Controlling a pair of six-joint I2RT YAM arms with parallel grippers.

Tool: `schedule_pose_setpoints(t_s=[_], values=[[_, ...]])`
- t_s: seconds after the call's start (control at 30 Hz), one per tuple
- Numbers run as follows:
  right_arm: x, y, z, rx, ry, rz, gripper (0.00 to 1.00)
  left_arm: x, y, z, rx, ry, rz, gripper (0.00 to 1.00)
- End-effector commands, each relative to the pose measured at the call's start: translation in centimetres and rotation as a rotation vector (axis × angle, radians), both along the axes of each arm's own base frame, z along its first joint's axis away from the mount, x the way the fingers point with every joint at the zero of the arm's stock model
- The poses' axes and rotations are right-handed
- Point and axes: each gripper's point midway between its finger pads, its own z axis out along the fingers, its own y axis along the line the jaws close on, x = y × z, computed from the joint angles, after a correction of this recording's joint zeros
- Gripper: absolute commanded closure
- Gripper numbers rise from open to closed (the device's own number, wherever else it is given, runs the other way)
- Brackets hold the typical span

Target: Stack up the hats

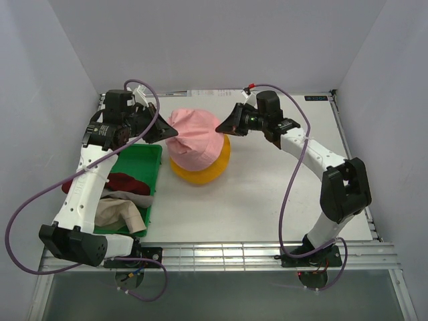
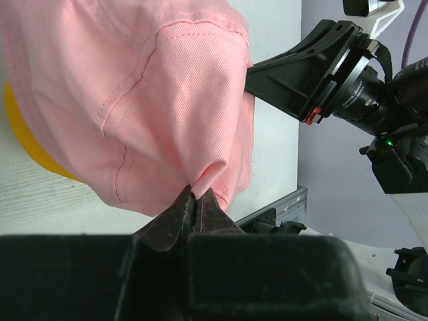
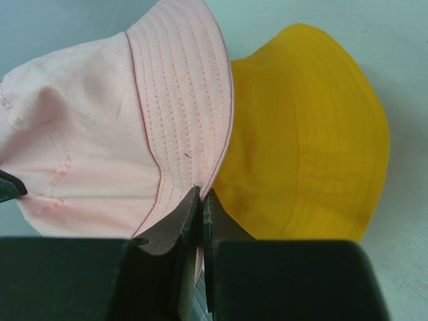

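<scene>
Two hats at worktop point(image 1: 267, 200) centre: pink hat point(image 1: 194, 140) held over yellow hat point(image 1: 204, 172), left jaw pinched shut on its crown, right jaw on its rim; lower level and centred, then free both sides together.

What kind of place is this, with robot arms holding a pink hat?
Probably a robot lab's test booth, not a shop. Plain white walls box in a white table, the left arm and right arm, trailing cables, are bolted at its near edge, and the pink hat they hold looks like practice material.
</scene>
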Motion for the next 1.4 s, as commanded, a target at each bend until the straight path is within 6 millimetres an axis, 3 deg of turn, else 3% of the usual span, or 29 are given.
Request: schedule_pose_setpoints(t_s=[0.0, 0.2, 0.37, 0.73, 0.9, 1.1, 1.33, 1.37], values=[[2.0, -2.1, -0.1, 0.019, -0.054, -0.069, 0.92, -0.1, 0.1, 0.8, -0.01, -0.042, 0.002, 0.87], [1.7, -1.8, -1.6, 0.037, -0.036, -0.044, 0.92, 0.2, 0.0, 0.1, -0.007, -0.037, 0.007, 0.76], [1.5, -1.7, -2.1, 0.067, -0.032, -0.036, 0.92, 0.5, 0.1, 0.0, -0.002, -0.043, 0.01, 0.59], [1.2, -1.6, -4.5, 0.07, 0.01, -0.017, 0.92, 1.3, 1.2, -1.5, 0.049, -0.031, 0.076, 0.34], [1.0, -1.8, -6.0, 0.065, 0.031, -0.014, 0.92, 1.7, 2.5, -3.8, 0.091, 0.007, 0.159, 0.32], [0.8, -1.9, -6.4, 0.068, 0.034, -0.009, 0.92, 2.3, 4.1, -4.9, 0.111, 0.032, 0.289, 0.32], [0.5, -2.1, -7.3, 0.059, 0.045, -0.004, 0.92, 2.3, 5.2, -5.7, -0.017, 0.063, 0.331, 0.31], [0.4, -2.2, -7.4, 0.059, 0.047, -0.004, 0.92, 2.2, 5.6, -7.0, -0.031, 0.095, 0.34, 0.31]])
